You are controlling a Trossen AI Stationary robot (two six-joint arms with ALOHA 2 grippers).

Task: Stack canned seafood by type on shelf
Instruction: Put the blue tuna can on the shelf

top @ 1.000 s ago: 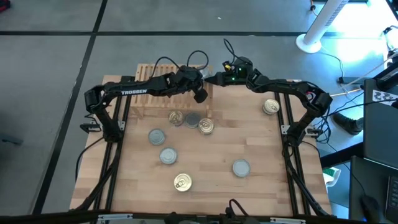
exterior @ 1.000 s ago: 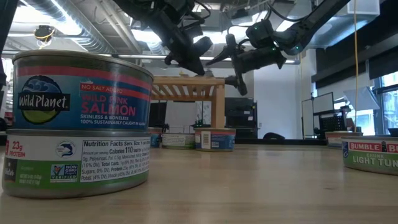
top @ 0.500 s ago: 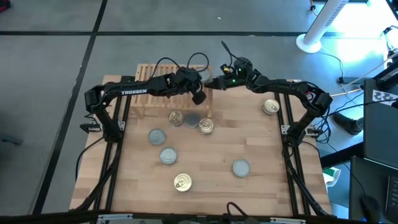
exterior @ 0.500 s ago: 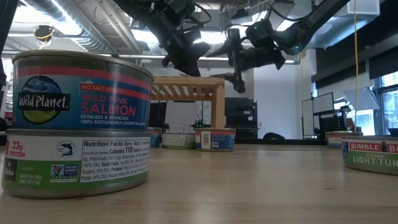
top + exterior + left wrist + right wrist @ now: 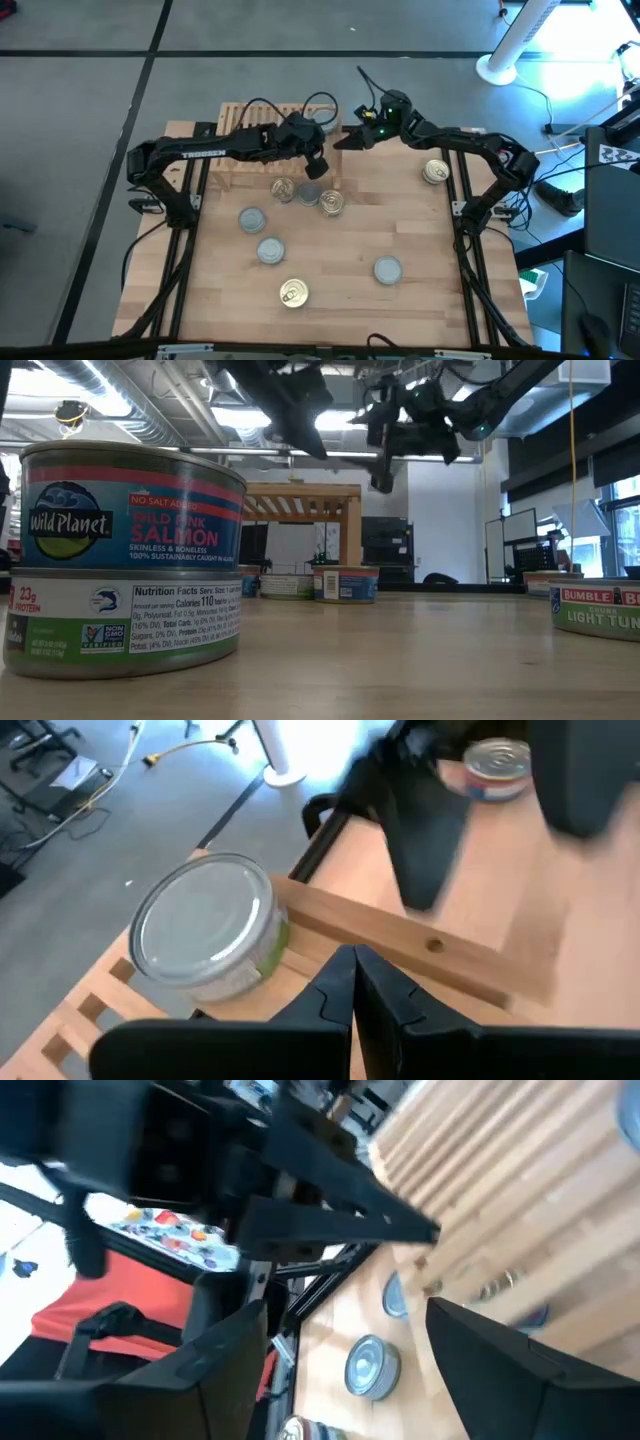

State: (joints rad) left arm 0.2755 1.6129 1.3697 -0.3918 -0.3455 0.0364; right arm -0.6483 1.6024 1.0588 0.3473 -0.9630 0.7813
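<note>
The light-wood slatted shelf (image 5: 250, 125) stands at the table's far side. In the left wrist view one silver-lidded can (image 5: 205, 925) rests flat on the slats by the shelf's corner rail (image 5: 400, 945). My left gripper (image 5: 352, 985) is shut and empty, just above and near side of that corner (image 5: 318, 165). My right gripper (image 5: 345, 140) hovers open beside the shelf's right end, fingers pointing nearly level toward my left gripper. Loose cans lie on the table: gold-lidded (image 5: 283, 190), grey (image 5: 310, 192) and gold (image 5: 331, 204) close below the shelf.
More cans sit flat on the table: silver (image 5: 252, 219), (image 5: 270, 251), (image 5: 387, 269), gold (image 5: 292, 293) and gold (image 5: 435, 172) at the right. In the low view a two-can stack (image 5: 120, 560) stands close to the camera. Cables loop over both arms above the shelf.
My left gripper has risen above the shelf and drawn slightly toward the near edge. My right gripper has pulled back a little toward the table's right, risen, and turned so its fingers point nearly level. The cans have stayed where they were.
</note>
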